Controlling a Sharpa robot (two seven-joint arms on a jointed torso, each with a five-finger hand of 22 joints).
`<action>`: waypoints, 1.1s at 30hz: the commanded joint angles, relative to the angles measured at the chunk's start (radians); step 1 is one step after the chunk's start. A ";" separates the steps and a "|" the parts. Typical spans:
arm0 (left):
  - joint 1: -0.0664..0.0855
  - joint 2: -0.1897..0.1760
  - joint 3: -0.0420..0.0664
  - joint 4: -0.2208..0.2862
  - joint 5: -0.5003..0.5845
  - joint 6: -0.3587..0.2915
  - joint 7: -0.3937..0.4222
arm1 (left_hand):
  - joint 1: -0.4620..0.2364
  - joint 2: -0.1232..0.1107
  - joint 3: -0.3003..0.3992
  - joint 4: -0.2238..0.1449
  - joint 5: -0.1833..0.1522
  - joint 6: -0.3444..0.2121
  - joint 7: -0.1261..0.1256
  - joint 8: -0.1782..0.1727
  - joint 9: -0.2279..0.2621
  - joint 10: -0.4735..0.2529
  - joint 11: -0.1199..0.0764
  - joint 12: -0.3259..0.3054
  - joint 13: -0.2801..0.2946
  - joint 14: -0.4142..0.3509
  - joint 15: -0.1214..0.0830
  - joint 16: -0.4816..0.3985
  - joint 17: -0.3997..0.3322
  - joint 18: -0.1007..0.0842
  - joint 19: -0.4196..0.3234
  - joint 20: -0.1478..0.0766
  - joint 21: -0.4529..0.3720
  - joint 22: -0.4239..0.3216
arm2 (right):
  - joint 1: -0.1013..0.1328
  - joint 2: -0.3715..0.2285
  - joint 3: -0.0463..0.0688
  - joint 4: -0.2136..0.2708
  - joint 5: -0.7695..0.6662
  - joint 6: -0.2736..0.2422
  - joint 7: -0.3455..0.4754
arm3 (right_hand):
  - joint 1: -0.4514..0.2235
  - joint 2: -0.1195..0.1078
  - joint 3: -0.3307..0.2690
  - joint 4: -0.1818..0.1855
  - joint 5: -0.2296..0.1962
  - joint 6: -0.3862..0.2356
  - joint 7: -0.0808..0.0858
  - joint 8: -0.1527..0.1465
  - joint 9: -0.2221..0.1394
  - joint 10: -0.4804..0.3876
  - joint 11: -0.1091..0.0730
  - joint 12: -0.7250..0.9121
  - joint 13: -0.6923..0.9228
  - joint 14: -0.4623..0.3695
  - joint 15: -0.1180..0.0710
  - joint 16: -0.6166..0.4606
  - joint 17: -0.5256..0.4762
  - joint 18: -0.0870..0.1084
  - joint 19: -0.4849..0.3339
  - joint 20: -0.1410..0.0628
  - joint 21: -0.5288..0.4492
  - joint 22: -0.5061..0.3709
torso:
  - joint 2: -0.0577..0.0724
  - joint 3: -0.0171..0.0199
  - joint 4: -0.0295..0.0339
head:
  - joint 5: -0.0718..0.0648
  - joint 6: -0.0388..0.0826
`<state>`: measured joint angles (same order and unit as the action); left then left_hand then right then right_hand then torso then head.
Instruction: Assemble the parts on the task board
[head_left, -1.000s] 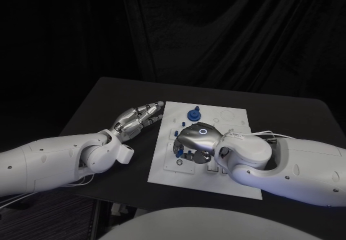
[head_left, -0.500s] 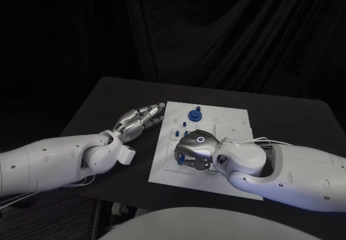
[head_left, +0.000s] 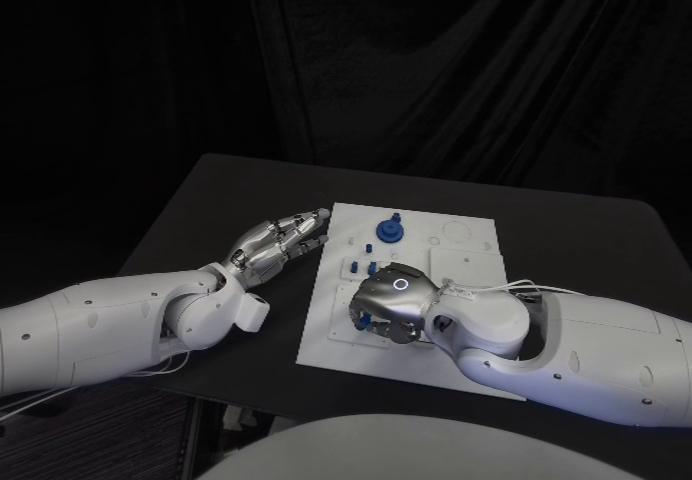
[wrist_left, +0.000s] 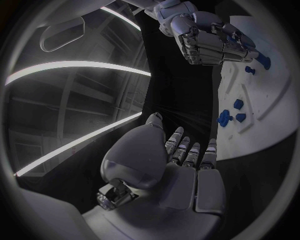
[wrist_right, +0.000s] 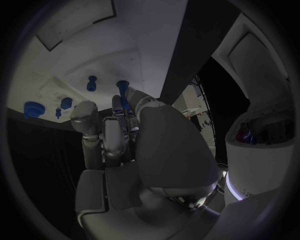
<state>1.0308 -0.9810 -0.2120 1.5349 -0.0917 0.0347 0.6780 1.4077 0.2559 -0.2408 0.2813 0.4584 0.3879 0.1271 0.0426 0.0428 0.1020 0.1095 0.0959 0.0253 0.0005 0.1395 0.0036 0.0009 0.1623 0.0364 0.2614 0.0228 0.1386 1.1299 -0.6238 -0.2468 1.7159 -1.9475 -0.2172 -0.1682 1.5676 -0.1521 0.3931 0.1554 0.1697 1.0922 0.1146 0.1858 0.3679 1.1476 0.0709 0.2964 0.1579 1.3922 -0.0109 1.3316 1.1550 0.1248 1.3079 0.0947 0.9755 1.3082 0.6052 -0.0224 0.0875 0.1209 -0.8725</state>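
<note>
The white task board (head_left: 464, 262) lies mid-table. A large round blue part (head_left: 388, 230) stands near its far edge, and small blue parts (head_left: 361, 266) stand below it. My right hand (head_left: 392, 298) hovers low over the board's near left area with its fingers curled down, and it grips a small blue part (head_left: 361, 320). The left wrist view shows blue between those curled fingers (wrist_left: 234, 38). My left hand (head_left: 283, 241) hovers over the table just off the board's left edge, with its fingers straight and holding nothing. The right wrist view has blue pegs (wrist_right: 92, 83) standing beyond my right hand (wrist_right: 119, 145).
The black table (head_left: 216, 200) has bare surface to the left of the board and behind it. My right forearm (head_left: 577, 340) crosses the board's right edge. More blue parts (wrist_left: 226, 117) show on the board (wrist_left: 275, 105) ahead of my left hand (wrist_left: 181, 165).
My right hand has slid towards the board's near edge and dropped lower over the blue part. The left hand has stayed in place beside the board.
</note>
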 joint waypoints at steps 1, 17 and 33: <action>-0.002 -0.003 0.001 0.005 0.005 0.012 0.038 | 0.008 0.001 0.004 -0.002 0.002 0.005 0.005 0.003 0.002 0.000 0.004 0.003 0.001 0.000 0.006 -0.003 -0.001 0.019 0.001 0.005 0.004 -0.001 | -0.006 0.002 0.000 -0.003 -0.042 -0.031 0.007 | 0.003 0.011 0.002 -0.007 0.004 0.006 0.000 0.007 0.000 0.026 -0.021 0.003 0.002 -0.001 -0.005 -0.002 0.002 -0.010 0.000 -0.002 0.002 0.112 | 0.000 -0.0001 -0.0002 | 0.001 0.000; -0.005 0.002 0.001 0.002 0.005 0.019 0.029 | 0.029 -0.001 0.011 -0.013 0.018 0.039 0.013 0.010 0.006 -0.004 0.008 0.003 0.001 0.002 0.015 -0.003 0.000 0.019 0.002 0.010 0.004 -0.002 | -0.019 0.017 0.000 -0.032 -0.050 0.003 0.005 | -0.050 -0.007 -0.002 0.013 -0.034 -0.082 0.006 -0.054 -0.020 -0.017 -0.002 -0.042 -0.006 -0.018 0.010 -0.021 -0.025 -0.007 -0.019 0.008 -0.034 0.103 | 0.000 0.0000 0.0001 | 0.000 0.000; -0.007 0.008 0.001 -0.006 0.005 0.021 0.025 | 0.046 -0.008 0.014 -0.029 0.033 0.063 0.019 0.017 0.009 -0.009 0.015 0.002 0.001 0.000 -0.004 -0.004 -0.001 0.020 0.002 0.008 0.004 -0.005 | -0.018 -0.024 0.000 -0.024 0.023 -0.087 0.042 | -0.089 -0.052 -0.112 0.084 -0.108 -0.421 -0.083 -0.122 -0.142 -0.304 0.054 -0.054 0.019 -0.057 0.037 -0.044 -0.059 0.007 -0.057 0.037 -0.141 0.085 | 0.000 -0.0001 0.0002 | 0.005 0.000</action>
<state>1.0248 -0.9745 -0.2122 1.5276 -0.0914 0.0447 0.6781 1.4414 0.2475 -0.2269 0.2591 0.4877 0.4440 0.1460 0.0543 0.0507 0.0948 0.1165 0.0958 0.0252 0.0003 0.1423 0.0037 0.0016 0.1625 0.0401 0.2650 0.0228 0.1349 1.1087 -0.6458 -0.2470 1.6880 -1.9592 -0.2385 -0.1537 1.4646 -0.2052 0.2836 0.2348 0.0636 0.6745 0.0308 0.0647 0.2285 0.8510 0.1235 0.2382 0.1751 1.3329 0.0198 1.2821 1.0938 0.1248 1.2490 0.1252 0.8389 1.3082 0.6051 -0.0224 0.0875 0.1246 -0.8725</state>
